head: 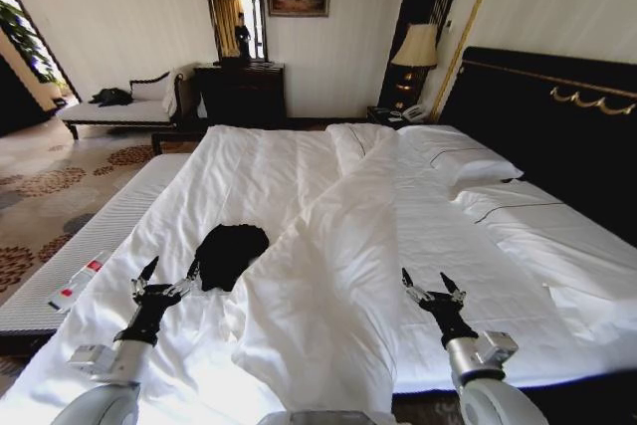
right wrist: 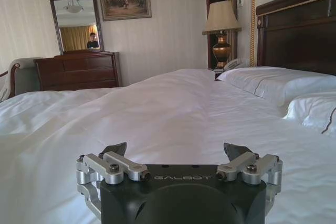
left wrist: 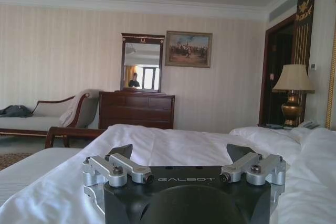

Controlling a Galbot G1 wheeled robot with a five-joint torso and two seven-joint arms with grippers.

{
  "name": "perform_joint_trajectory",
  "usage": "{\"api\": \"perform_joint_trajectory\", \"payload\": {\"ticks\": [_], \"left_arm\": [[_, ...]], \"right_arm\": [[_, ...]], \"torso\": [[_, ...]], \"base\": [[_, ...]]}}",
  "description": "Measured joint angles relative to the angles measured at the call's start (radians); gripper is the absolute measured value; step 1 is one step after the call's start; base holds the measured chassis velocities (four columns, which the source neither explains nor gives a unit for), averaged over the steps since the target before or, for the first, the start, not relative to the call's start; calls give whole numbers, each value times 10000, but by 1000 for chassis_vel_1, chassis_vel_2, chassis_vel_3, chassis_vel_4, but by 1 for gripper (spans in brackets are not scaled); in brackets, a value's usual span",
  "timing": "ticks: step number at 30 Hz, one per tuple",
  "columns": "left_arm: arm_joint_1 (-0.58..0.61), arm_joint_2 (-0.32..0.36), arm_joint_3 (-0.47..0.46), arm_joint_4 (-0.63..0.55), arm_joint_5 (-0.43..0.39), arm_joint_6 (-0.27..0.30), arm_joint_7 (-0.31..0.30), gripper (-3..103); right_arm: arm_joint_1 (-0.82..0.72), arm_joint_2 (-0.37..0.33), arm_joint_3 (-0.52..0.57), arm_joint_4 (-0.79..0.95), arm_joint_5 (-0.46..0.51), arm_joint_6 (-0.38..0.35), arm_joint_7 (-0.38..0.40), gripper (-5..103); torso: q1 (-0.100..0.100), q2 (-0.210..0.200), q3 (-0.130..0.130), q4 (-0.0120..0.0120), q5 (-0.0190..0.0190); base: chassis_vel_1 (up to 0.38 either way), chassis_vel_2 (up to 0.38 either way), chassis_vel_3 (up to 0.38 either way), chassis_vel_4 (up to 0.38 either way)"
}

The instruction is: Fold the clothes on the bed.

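Note:
The clothes (head: pixel 230 254), a crumpled black T-shirt, lie on the white duvet of the bed (head: pixel 299 176), near its foot and left of a long raised fold in the duvet. My left gripper (head: pixel 165 279) hovers open just left of the shirt, one fingertip close to its edge. On the other side of the fold, my right gripper (head: pixel 428 283) is open above bare sheet. Open fingers also show in the left wrist view on the left gripper (left wrist: pixel 181 153) and in the right wrist view on the right gripper (right wrist: pixel 177 150), both held low over the bed.
A tall dark headboard (head: pixel 557 126) and white pillows (head: pixel 453 151) lie at the right. A plastic packet rests on the padded bench at the bed's foot, at the left. Beyond the bed stand a dark dresser (head: pixel 239 92) with mirror, a lamp (head: pixel 415 52) and a bench (head: pixel 119 111).

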Motion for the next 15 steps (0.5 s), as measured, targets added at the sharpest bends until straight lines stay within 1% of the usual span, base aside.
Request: {"api": "perform_joint_trajectory", "payload": {"ticks": [3,6,11,14,15], "left_arm": [[-19,-1,19,7,13,0,0,100],[-40,1,23,16,16,4,-1,100],[-52,-2,31,42,19,8,-6,100],[-50,-4,39,71,24,9,-14,100],[-51,-4,40,77,27,9,-22,100]], "right_arm": [[5,42,-80,-37,-79,0,0,100],[5,73,-143,-42,-160,0,0,100],[-17,83,-168,-44,-314,20,0,100],[-32,57,-105,-63,-395,37,0,100],[-43,56,-88,-66,-444,41,0,100]], "torso": [[3,-1,1,-1,1],[4,-1,1,0,1],[-4,1,-2,0,-2],[-16,12,-10,0,-8],[-17,13,-10,1,-10]], "base": [[182,-34,-197,16],[292,-25,-304,37],[367,-67,-370,68],[294,-43,-239,38],[141,2,-169,18]]}}
